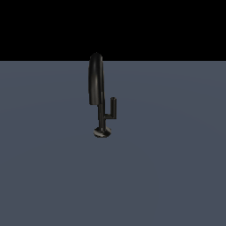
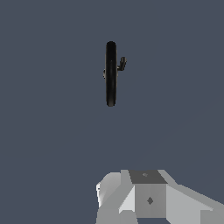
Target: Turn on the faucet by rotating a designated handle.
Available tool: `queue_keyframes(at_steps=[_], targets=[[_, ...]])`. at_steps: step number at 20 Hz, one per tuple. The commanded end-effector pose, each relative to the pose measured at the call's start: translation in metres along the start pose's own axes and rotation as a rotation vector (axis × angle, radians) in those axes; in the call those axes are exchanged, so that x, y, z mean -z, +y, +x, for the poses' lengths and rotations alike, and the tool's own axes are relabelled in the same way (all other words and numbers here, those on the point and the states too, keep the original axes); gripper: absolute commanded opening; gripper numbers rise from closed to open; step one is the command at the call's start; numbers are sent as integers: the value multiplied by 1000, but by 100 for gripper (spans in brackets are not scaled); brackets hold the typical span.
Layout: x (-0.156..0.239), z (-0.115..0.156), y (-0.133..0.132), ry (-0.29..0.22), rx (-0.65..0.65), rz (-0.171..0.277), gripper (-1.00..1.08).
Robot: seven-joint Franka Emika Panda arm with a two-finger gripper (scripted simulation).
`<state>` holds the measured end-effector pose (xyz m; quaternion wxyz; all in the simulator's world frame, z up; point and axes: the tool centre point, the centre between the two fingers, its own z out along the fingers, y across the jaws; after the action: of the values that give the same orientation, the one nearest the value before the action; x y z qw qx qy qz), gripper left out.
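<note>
The faucet [image 1: 97, 95] stands at frame centre, its handle [image 1: 113, 106] at the exterior view's right; gripper [image 2: 151, 199] jaw state indeterminate.

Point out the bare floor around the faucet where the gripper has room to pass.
The floor lies bare on every side of the faucet. The only tight spot is the narrow gap between the spout and the handle, on the exterior view's right.

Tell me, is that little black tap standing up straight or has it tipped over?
Upright. In the exterior view the faucet stands on its round base, stem vertical, with the handle pointing up beside it.
</note>
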<state>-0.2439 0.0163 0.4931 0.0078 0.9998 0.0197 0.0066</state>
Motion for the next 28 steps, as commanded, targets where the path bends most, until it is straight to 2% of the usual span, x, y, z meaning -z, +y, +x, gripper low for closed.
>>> queue_keyframes(at_steps=[1,8,14,19,28], targets=[[0,0,0,0,0,0,-100],[-2,7,0,-17,-17,16,-100],[-6,23,-1,-59,-59,55,-100],[-12,44,-1,-115,-114,106,-100],[-33,93,2,-249,-246,230,-100]])
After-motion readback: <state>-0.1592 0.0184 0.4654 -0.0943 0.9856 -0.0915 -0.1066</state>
